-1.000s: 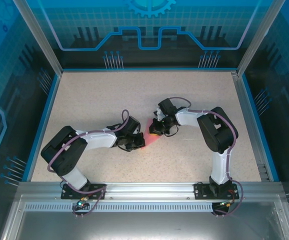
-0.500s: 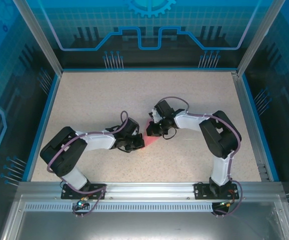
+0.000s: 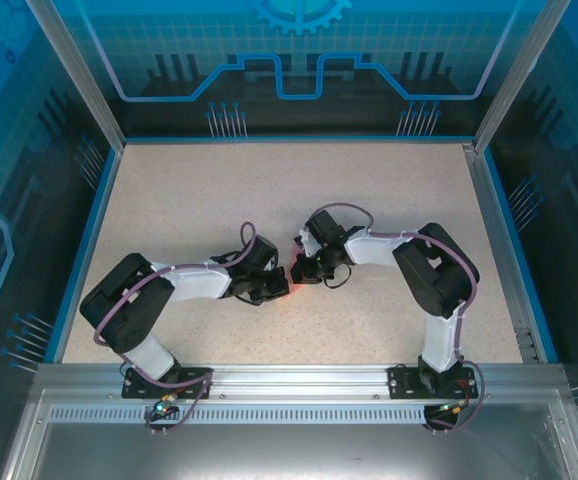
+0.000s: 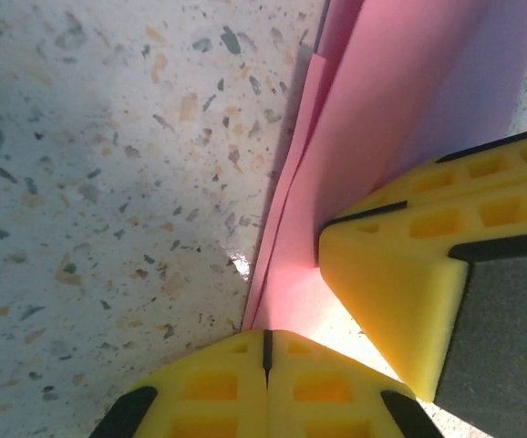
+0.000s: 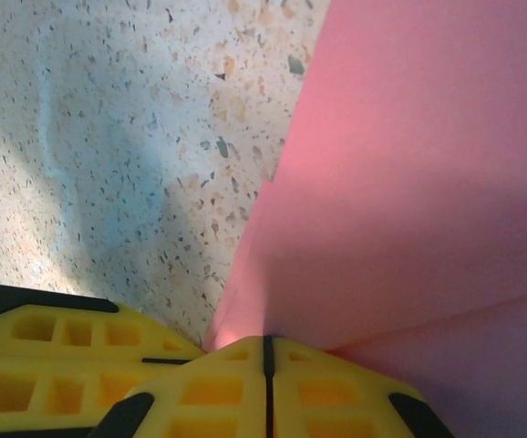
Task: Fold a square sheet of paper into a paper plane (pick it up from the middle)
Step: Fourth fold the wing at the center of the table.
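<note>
The square sheet of paper point(image 4: 400, 100) is pink and lies folded in layers on the speckled table; whether it has the paper plane's shape I cannot tell. In the top view a pink sliver of paper point(image 3: 288, 273) shows between the two grippers. My left gripper point(image 4: 265, 342) is shut, its yellow tips on the paper's near end beside a folded edge. My right gripper point(image 5: 266, 349) is shut too, tips pressed on the paper point(image 5: 409, 182). The right fingers point(image 4: 400, 274) sit just right of the left tips. From above, the left gripper point(image 3: 275, 287) and right gripper point(image 3: 299, 270) nearly touch.
The speckled table point(image 3: 219, 190) is bounded by a blue rim point(image 3: 89, 230) and transparent walls. Both forearms angle inward to the table's middle. The left gripper's fingers point(image 5: 63, 370) lie at the lower left of the right wrist view.
The right gripper has slid left toward the left gripper and over the paper, so much less pink shows from above. The left gripper has stayed in place.
</note>
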